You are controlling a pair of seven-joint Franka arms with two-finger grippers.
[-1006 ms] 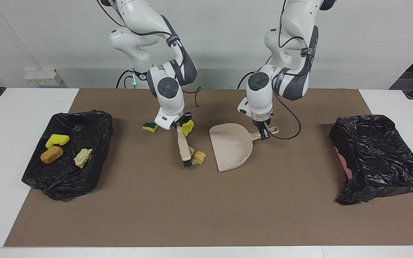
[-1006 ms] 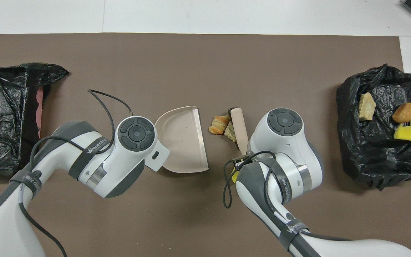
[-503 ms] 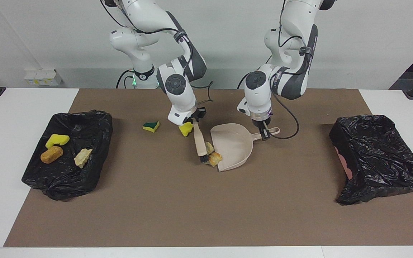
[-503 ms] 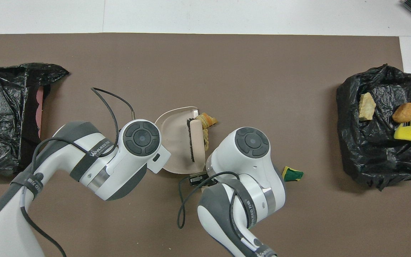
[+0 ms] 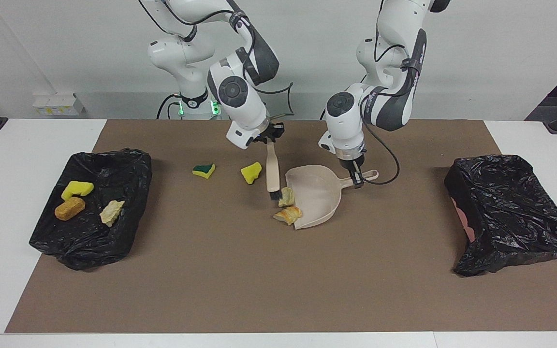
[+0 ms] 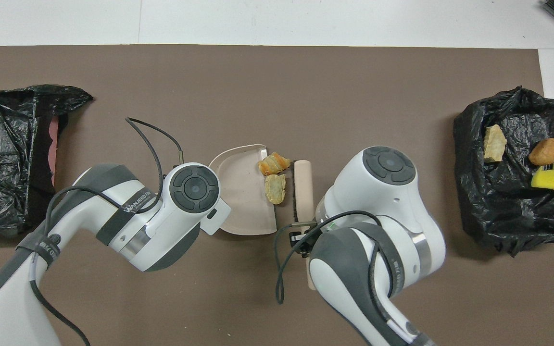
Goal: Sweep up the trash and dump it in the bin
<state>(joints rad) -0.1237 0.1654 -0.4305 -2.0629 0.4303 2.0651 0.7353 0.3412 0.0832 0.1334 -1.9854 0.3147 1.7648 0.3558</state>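
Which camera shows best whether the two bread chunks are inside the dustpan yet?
Overhead view: both bread chunks lie at the dustpan lip, straddling its edge. The facing view shows them low at the pan mouth, one beside the brush, their overlap harder to judge.

Left arm strap (image 6: 131,207): black band round the forearm, printed "WANJEED…", the rest unreadable; it sits at about 9 o'clock in the overhead view.
Right arm strap (image 6: 409,327): similar band at about 5 o'clock, print too small to read.
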